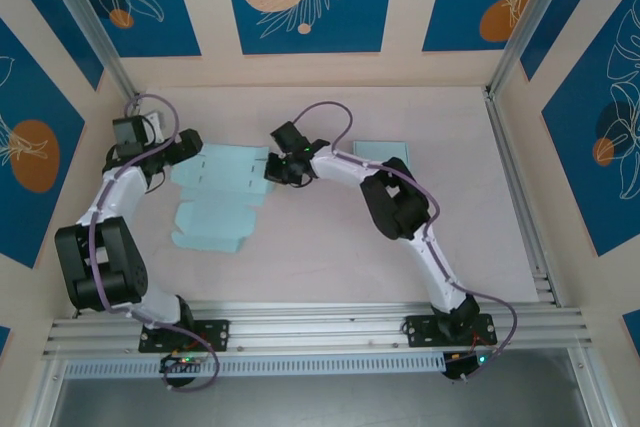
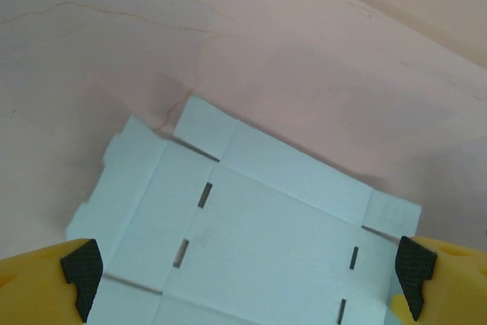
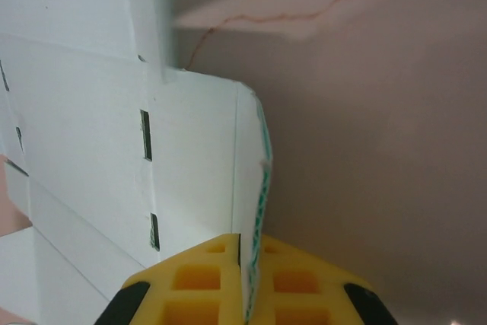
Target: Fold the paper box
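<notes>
- Right gripper [image 3: 243, 283] clamps a raised side flap of the paper box [image 1: 215, 175].
- Left gripper [image 2: 247, 275] hangs wide open above it, left of centre on the table [image 1: 330, 257].
- Light, bendy card, probably quick to crease: hold it by the flap edges.

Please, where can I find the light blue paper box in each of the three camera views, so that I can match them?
Top external: the paper box lies left of centre on the table.
Left wrist: the paper box is in the lower middle.
Right wrist: the paper box is on the left half; the right end effector pinches its raised edge at the bottom.
Shared landmark: the pale pink table under it.
</notes>
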`<action>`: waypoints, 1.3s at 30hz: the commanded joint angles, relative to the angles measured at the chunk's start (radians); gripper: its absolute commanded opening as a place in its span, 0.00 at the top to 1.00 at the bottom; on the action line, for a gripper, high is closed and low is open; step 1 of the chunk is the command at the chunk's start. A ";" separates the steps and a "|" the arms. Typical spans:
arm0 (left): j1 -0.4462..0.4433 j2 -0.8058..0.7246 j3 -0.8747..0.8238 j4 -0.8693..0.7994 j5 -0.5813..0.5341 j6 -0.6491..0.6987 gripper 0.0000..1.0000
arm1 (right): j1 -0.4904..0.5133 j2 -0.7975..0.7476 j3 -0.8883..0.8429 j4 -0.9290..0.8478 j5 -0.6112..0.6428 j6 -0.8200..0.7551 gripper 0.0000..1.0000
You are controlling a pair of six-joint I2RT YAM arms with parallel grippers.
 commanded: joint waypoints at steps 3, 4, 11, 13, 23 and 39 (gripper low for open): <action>0.013 0.027 0.033 -0.022 0.187 0.174 0.00 | -0.084 -0.244 -0.265 0.188 -0.079 -0.413 1.00; 0.013 0.029 0.018 0.021 0.243 0.194 0.00 | -0.103 -0.287 -0.323 0.233 -0.120 -0.464 1.00; -0.014 0.071 0.024 0.245 0.602 0.309 0.00 | -0.195 -0.469 -0.525 0.336 -0.185 -0.707 1.00; -0.060 0.100 0.102 0.107 0.632 0.450 0.00 | -0.202 -0.498 -0.558 0.364 -0.185 -0.740 1.00; -0.212 0.427 0.638 -0.628 0.677 1.066 0.00 | -0.226 -0.542 -0.637 0.460 -0.248 -0.746 1.00; -0.368 0.610 0.840 -0.914 0.382 1.264 0.44 | -0.242 -0.558 -0.670 0.489 -0.213 -0.730 1.00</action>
